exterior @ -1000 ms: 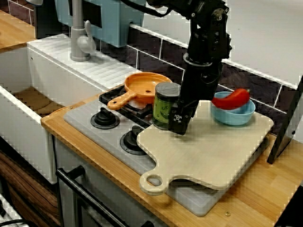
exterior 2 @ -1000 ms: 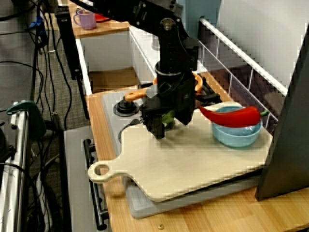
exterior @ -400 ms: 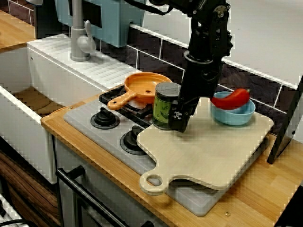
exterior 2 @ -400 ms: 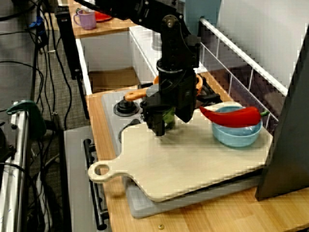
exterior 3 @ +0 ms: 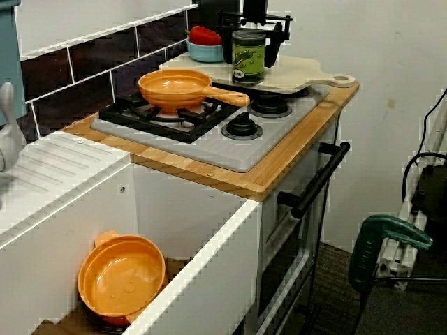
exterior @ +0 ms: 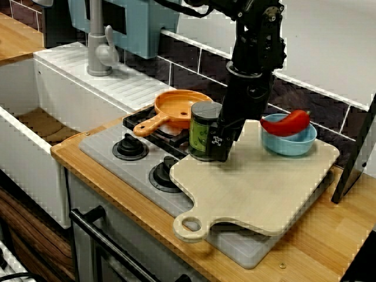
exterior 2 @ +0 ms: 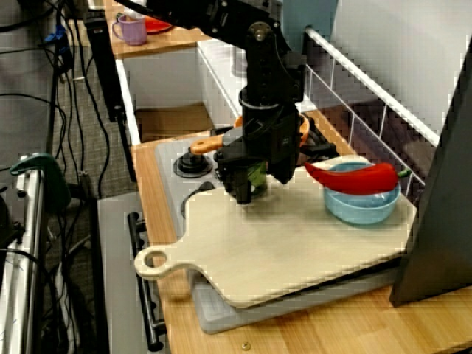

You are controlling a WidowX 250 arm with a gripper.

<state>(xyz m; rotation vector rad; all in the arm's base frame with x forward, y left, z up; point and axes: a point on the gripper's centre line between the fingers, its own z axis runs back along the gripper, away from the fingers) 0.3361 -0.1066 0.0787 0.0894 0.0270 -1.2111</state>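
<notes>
A green can (exterior: 205, 130) with a grey lid stands upright on the left corner of a pale wooden cutting board (exterior: 264, 188). My black gripper (exterior: 219, 151) hangs down right beside it, on the side toward the blue bowl, fingertips just above the board. In the view from the sink side the can (exterior 3: 248, 56) stands in front of the gripper, with a finger (exterior 3: 277, 36) showing on each side, spread wider than the can. From the counter's end the gripper (exterior 2: 243, 190) hides most of the can (exterior 2: 256, 177). The jaws are open and hold nothing.
A blue bowl (exterior: 291, 144) holding a red pepper (exterior: 291, 122) sits at the board's back. An orange pan (exterior: 179, 106) rests on the grey stove (exterior: 106, 154) behind the can. A white sink (exterior: 35, 111) with an orange pot (exterior 3: 122, 276) lies left. A dark panel (exterior: 355, 153) leans at right.
The gripper has shifted a little to the left and closer against the can. The can, bowl and pan have stayed put.
</notes>
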